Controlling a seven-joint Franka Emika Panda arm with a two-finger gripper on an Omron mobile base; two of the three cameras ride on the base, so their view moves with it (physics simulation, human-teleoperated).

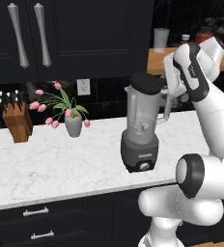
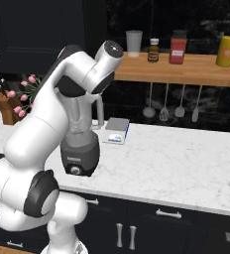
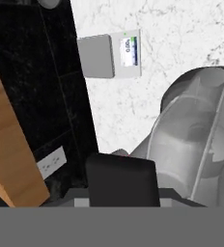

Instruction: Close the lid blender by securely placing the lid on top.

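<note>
The blender (image 1: 142, 129) stands near the counter's front edge, a clear jar on a dark grey base with a round knob (image 1: 144, 166). The black lid (image 1: 145, 83) lies slightly tilted at the jar's mouth. Whether it rests on the rim or hovers just above I cannot tell. My gripper (image 3: 122, 185) reaches the lid's right edge from the right and is shut on the lid (image 3: 122, 176), which shows as a dark block in the hand view. To its right there, the jar (image 3: 191, 140) and its handle appear from above. In the right base view my arm hides the top of the blender (image 2: 80, 149).
A small grey scale (image 2: 116, 130) lies on the marble behind the blender. A vase of pink tulips (image 1: 73, 123) and a knife block (image 1: 17, 120) stand to the left. Above on the right, a wooden shelf (image 2: 196, 72) carries bottles, with utensils (image 2: 164, 106) hanging beneath.
</note>
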